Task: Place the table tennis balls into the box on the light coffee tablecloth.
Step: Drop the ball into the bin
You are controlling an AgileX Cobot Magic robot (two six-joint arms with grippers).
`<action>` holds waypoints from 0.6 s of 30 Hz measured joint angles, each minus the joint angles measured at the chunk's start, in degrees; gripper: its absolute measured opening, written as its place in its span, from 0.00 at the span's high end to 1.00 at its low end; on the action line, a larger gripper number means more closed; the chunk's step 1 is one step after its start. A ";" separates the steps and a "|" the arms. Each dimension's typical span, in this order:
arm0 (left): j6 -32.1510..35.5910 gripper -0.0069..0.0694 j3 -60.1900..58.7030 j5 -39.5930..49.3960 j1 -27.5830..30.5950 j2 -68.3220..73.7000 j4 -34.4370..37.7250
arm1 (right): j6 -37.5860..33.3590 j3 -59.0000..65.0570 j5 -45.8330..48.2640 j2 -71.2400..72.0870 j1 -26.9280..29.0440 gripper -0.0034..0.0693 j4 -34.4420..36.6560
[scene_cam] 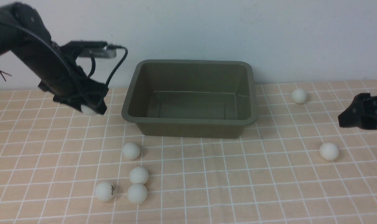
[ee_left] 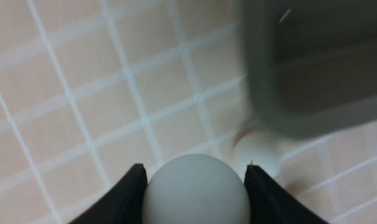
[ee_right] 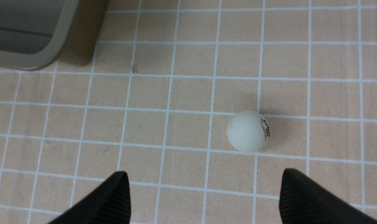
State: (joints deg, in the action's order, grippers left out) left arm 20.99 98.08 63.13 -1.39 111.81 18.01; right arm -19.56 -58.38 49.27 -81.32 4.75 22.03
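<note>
The light coffee tablecloth [scene_cam: 207, 174] is peach-tan, crossed by thin white lines that make a grid of small squares. The box [scene_cam: 188, 127] is plain olive-green throughout, shading darker on its inner walls, with no print. The table tennis balls [scene_cam: 131, 151] are matte white. The logo ball [scene_cam: 104, 191], at 7 o'clock from the box, carries a small dark mark. The lettered ball [ee_right: 247, 131] shows red and dark print. The gripped ball [ee_left: 196, 189] looks plain greyish white. The left tool [scene_cam: 90, 109] and right tool [ee_right: 204, 171] are black, the right one's fingers [ee_right: 303, 199] finely ribbed. The wall [scene_cam: 269, 31] is pale bluish white.
</note>
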 joint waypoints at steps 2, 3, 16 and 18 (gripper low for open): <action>0.00 0.49 3.85 0.00 -1.56 0.44 0.80 | 0.06 0.00 -0.63 -2.30 0.00 0.16 0.00; 0.00 0.49 5.96 -0.19 -2.65 1.02 1.18 | 0.12 0.00 -1.12 -3.83 0.00 0.16 0.00; 4.00 0.49 20.89 -6.70 -12.97 16.49 1.63 | 0.18 -6.09 -7.45 -20.82 0.00 0.16 0.00; 4.59 0.49 22.08 -8.58 -13.40 18.56 1.63 | 0.18 -7.87 -6.86 -22.91 0.00 0.16 0.00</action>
State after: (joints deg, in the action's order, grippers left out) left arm 25.59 120.16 54.55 -14.79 130.37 19.63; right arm -19.38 -66.25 42.40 -104.23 4.75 22.03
